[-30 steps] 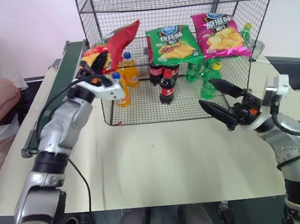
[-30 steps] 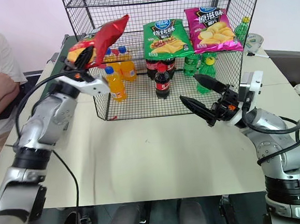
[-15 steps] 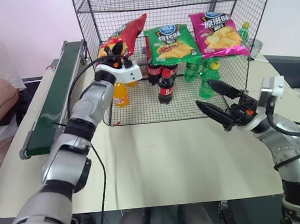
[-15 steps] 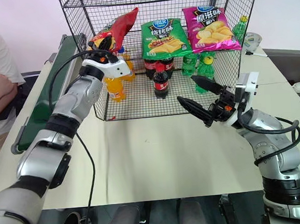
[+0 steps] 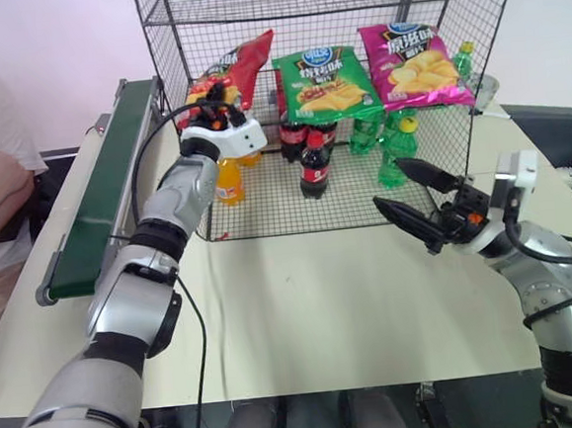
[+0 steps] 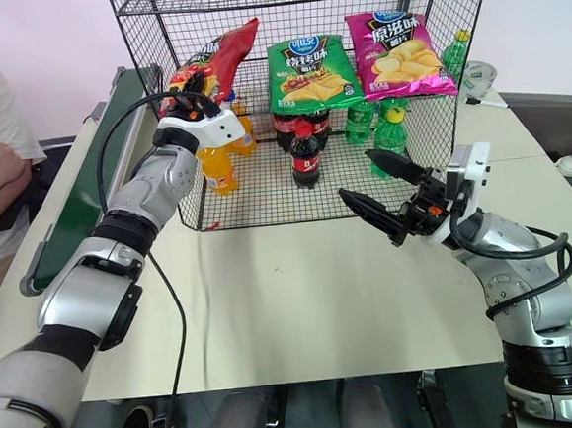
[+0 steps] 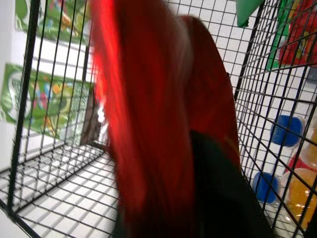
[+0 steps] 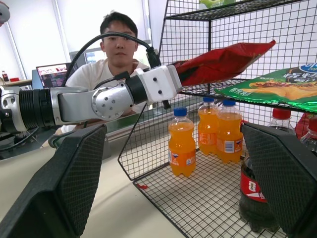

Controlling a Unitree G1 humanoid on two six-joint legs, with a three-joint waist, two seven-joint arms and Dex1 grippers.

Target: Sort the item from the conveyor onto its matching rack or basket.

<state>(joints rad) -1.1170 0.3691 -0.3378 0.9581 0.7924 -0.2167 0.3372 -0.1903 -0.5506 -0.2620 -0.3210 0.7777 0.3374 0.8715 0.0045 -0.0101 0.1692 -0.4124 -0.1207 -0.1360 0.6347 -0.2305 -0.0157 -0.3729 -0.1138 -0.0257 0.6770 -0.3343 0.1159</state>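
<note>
Red bag on the rack's middle tier at its left edge, next to the green bag, tail end at the left gripper; finger spread hidden, cannot tell. Right gripper spread wide, empty, well apart over the table.

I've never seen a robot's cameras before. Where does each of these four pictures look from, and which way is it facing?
Left eye, right eye: on the head, looking forward and down at the rack; both arms show.
Left wrist: on the left arm, looking into the rack at the red chip bag.
Right wrist: on the right arm, between its own open fingers, looking leftward at the left gripper and a seated person.
All four share the red bag.
</note>
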